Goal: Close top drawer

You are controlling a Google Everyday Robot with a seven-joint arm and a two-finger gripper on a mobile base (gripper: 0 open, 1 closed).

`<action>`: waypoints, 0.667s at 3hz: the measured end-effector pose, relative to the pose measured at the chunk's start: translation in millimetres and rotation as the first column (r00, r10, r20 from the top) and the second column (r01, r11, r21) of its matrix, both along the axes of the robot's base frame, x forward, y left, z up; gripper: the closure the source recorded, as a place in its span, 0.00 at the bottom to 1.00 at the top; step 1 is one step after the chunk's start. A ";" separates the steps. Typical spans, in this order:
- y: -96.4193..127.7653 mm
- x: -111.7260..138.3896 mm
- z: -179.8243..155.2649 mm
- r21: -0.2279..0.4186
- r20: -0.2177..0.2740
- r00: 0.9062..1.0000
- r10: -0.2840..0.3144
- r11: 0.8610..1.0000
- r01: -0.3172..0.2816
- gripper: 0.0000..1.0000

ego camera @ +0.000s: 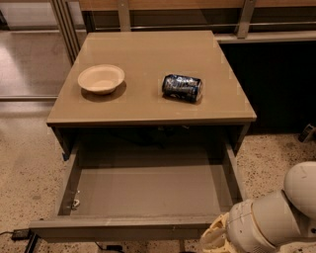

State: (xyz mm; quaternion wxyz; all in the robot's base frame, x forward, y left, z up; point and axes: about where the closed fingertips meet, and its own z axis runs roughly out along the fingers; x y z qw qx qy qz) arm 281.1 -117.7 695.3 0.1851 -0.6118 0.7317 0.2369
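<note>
A tan counter [148, 57] with a smooth, faintly glossy top stands on a speckled terrazzo floor [29, 168]. Behind it runs a wooden-looking rail on grey metal posts [123, 15]. To the far left the floor is polished and reflective, and to the right of the counter lies a dark recess. On the counter's left part sits a shallow round bowl [100, 78], pale cream and matte. To its right, well apart from it, a dark blue drinks can [182, 87] lies on its side, dented, with shiny printed metal. Below the countertop the top drawer [148, 190] is pulled far out toward the near side. It is as wide as the cabinet, shallow and rectangular, with plain grey-brown walls and a flat grey floor. Its handle-less front panel [123, 229] runs along the near edge. A small pale object [75, 203], too small to identify, lies in the drawer's near left corner. The gripper [213, 238], cream-coloured and somewhat translucent, is at the near right, right at the right end of the front panel. Whether it touches the panel cannot be told, but its jaws are shut. Behind it the rounded, smooth white arm [276, 217] fills the near right corner. A dark cable [15, 233] lies on the floor at the near left.
</note>
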 end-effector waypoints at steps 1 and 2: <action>8.1 12.1 -11.6 0.002 0.028 1.000 0.006 1.000 -0.006 1.00; 8.7 38.8 -20.2 -0.039 0.086 0.996 0.001 0.999 0.003 0.99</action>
